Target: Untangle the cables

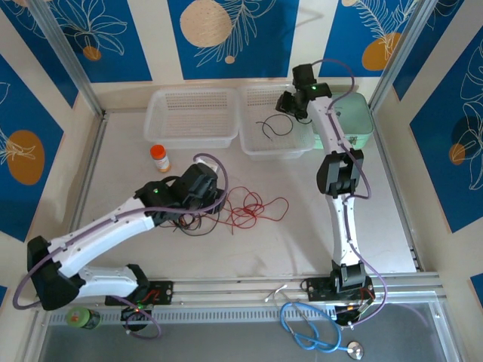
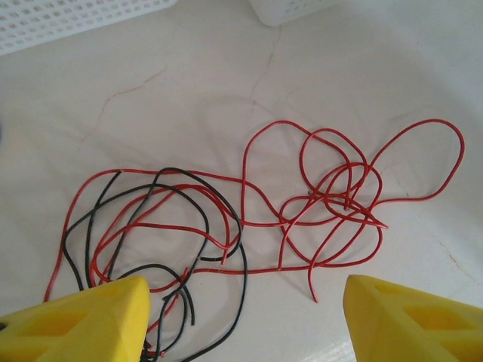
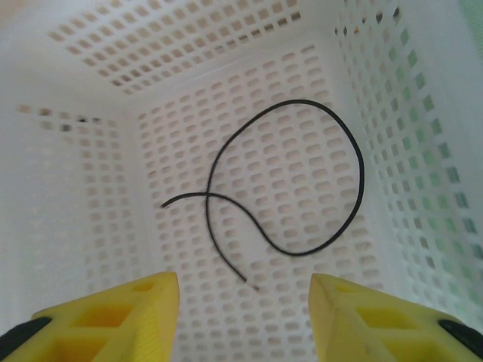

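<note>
A loose tangle of thin red cables (image 1: 253, 207) (image 2: 305, 268) lies mid-table, with black cables (image 1: 189, 225) (image 2: 244, 267) woven through its left part. My left gripper (image 1: 200, 197) (image 2: 245, 302) hovers over the tangle's left side, open, with nothing between its yellow fingers (image 2: 90, 317). One black cable (image 1: 273, 127) (image 3: 302, 102) lies by itself in a loop on the floor of the right white basket (image 1: 256, 148) (image 3: 226, 45). My right gripper (image 1: 290, 105) (image 3: 243, 283) hangs open above that basket and holds nothing.
An empty white basket (image 1: 189, 141) stands left of the first one. An orange-capped bottle (image 1: 159, 157) stands just in front of it. A pale green box (image 1: 355, 121) sits at the back right. A light blue coiled stethoscope (image 1: 309, 332) lies below the arm bases.
</note>
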